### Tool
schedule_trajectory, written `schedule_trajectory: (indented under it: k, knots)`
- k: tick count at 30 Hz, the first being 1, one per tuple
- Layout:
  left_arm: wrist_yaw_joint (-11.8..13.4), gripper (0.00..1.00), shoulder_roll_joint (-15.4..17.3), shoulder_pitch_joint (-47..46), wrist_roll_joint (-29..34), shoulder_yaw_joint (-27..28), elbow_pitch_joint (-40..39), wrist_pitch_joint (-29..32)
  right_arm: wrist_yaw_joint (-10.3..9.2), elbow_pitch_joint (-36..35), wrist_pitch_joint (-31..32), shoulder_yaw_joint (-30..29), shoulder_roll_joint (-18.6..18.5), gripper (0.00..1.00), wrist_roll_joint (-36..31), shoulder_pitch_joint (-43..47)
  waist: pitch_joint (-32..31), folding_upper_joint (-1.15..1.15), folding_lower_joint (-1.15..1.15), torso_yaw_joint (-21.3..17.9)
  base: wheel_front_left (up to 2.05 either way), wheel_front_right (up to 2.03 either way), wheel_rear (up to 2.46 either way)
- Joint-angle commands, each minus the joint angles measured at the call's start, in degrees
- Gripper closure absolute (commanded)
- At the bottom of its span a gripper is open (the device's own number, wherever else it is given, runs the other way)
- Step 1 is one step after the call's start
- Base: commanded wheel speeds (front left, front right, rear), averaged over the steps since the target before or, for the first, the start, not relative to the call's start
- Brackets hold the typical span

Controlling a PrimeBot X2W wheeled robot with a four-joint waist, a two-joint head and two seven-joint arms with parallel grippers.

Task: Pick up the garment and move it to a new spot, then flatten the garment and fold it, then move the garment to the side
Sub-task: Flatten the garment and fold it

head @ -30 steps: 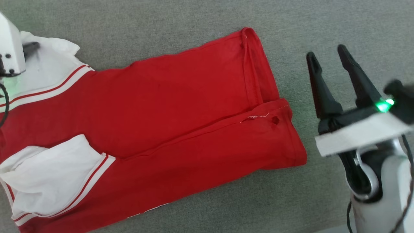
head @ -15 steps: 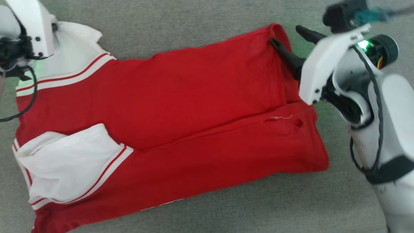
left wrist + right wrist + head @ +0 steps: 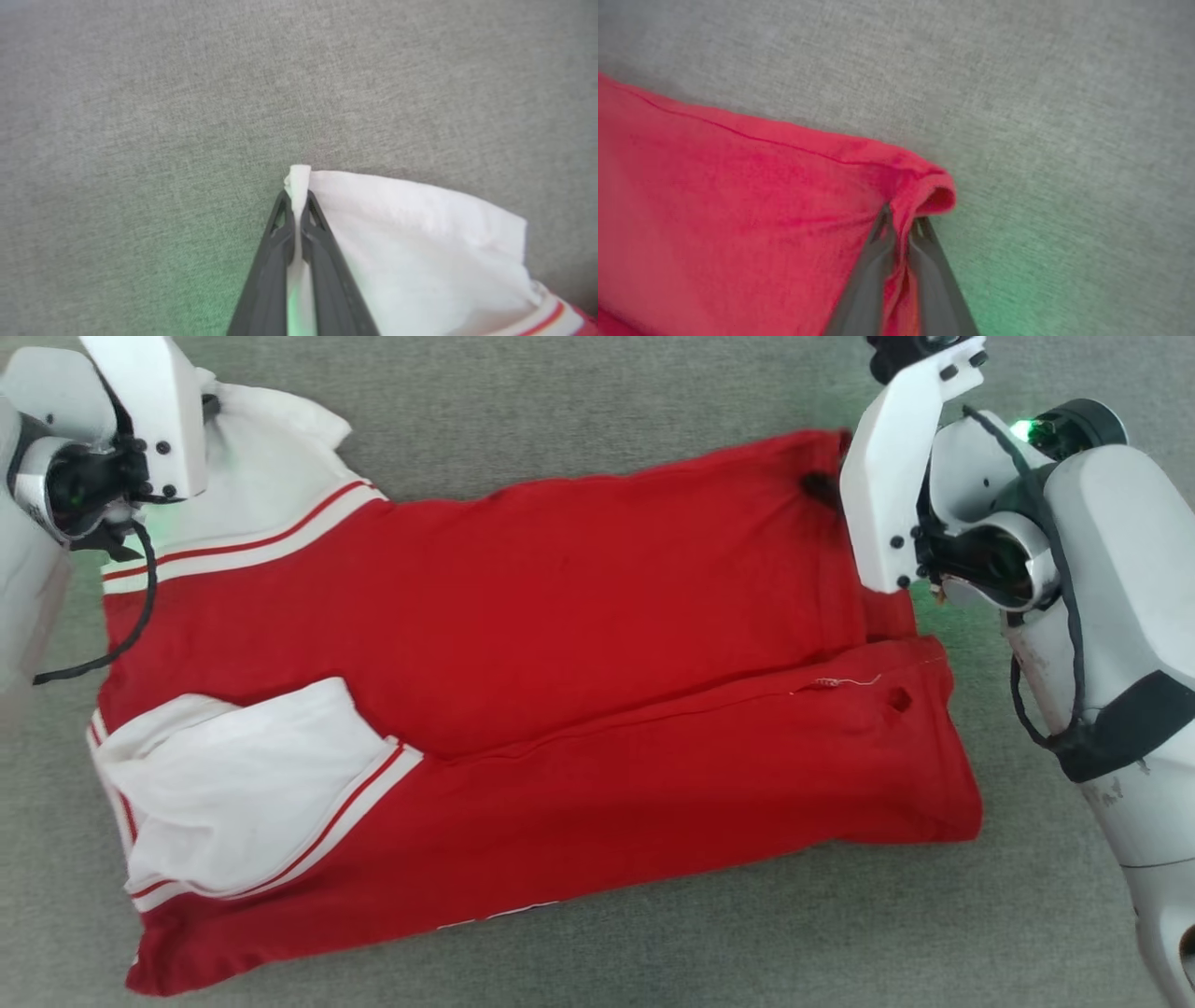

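1. One red jersey with white sleeves and white-and-red striped trim lies on a grey woven cloth surface. Its near long side is already folded in towards the middle.
2. Its long axis runs left to right across the head view, the hem end to the robot's right and sitting slightly higher than the shoulder end on the left.
3. The left gripper has its two dark fingers pressed together on the white far corner at the shoulder end.
4. The right gripper is pinched narrow on the rolled red far corner of the hem.
5. The relation that matters: both grippers hold the far long edge, one at each end, and the whole body of the jersey lies on the robot's side of them. Each arm is nearest its own end, so the likely next move is drawing that edge up and towards the robot together.
6. Counted: one garment, two grippers, two white sleeves and one small hole near the hem.
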Motion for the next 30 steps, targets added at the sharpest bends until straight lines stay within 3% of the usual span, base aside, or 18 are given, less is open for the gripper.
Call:
schedule_trajectory:
  k: [1,10,18,23,30]
  knots:
    - [-0.3,1.00,-0.1,0.0,0.6,-0.4,0.6,-0.2,0.00,1.4,-0.2,0.6,-0.1,1.00,0.5,1.7,-0.6,0.00,0.00,0.6,0.00,0.00,0.00]
    - [-1.8,1.00,0.4,-0.8,-0.7,-0.8,-0.7,1.3,0.00,-2.1,-5.7,-0.3,-3.9,1.00,1.0,3.0,-4.5,0.00,0.00,2.9,0.00,0.00,0.00]
    - [-1.6,1.00,3.4,2.8,-2.4,-1.6,-9.3,5.5,0.00,-9.8,-10.5,-1.5,-8.9,1.00,1.7,9.7,-8.7,0.00,0.00,5.3,0.00,0.00,0.00]
    - [1.5,1.00,7.3,7.5,-3.4,-2.1,-19.1,7.7,0.00,-15.3,-12.3,-3.9,-11.4,1.00,1.9,15.3,-11.1,0.00,0.00,6.3,0.00,0.00,0.00]
    - [9.7,1.00,15.0,16.4,-4.5,-2.9,-39.6,11.1,0.00,-24.4,-10.7,-8.9,-13.0,1.00,0.7,24.5,-13.5,0.00,0.00,7.6,0.00,0.00,0.00]
